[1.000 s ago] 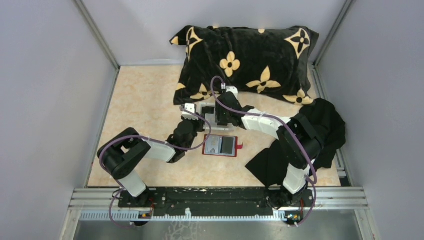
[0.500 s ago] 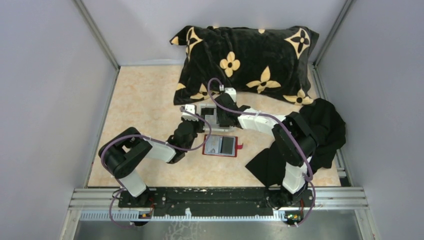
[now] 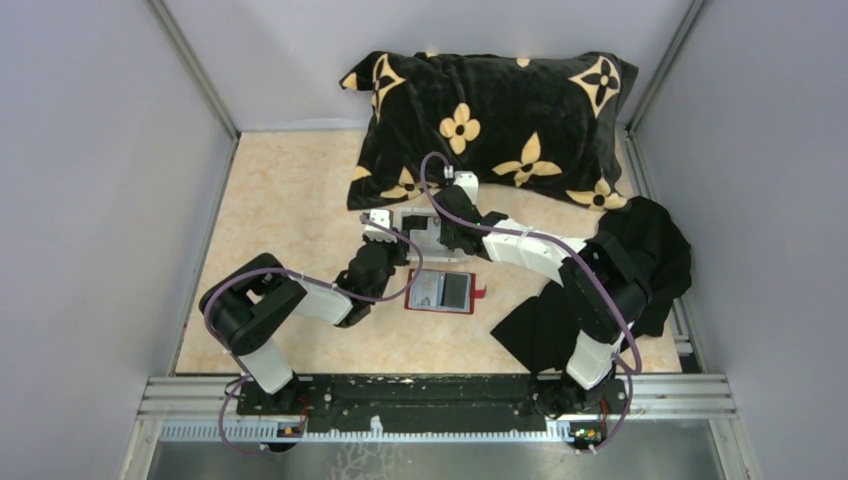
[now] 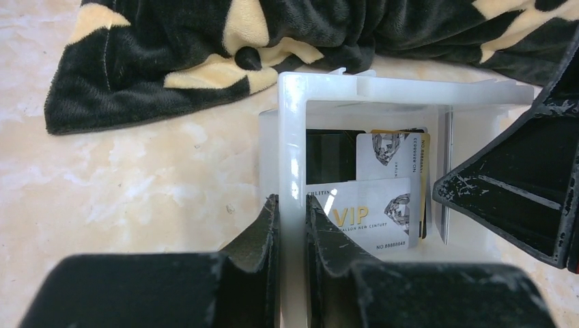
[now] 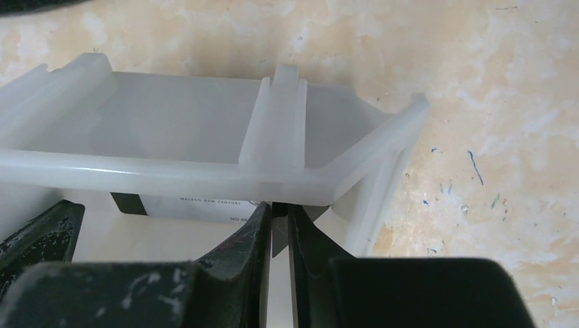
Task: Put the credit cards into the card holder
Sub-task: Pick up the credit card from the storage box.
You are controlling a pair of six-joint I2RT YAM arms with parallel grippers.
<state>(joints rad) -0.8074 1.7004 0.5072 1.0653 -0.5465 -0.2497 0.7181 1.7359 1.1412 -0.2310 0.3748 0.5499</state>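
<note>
Credit cards (image 4: 369, 215), thin plastic rectangles, white, black and yellowish, lie stacked inside a small white plastic tray (image 4: 293, 123), just beyond the open red folding card holder (image 3: 443, 291). Left gripper (image 4: 291, 201) pinches the tray's wall. Right gripper (image 5: 276, 208) is closing on one upright card (image 4: 447, 178).

My cards (image 4: 369, 215) lie loosely stacked in the white tray (image 4: 290, 137): a white VIP one with a diamond in front, another white one and a black one behind, and a yellow edge showing. One thin card stands on edge, not yet pinched in my closing right end effector (image 5: 278, 208). The red holder (image 3: 442, 291) lies open and flat on the tabletop (image 3: 290, 190) just beside the tray, pockets up.
</note>
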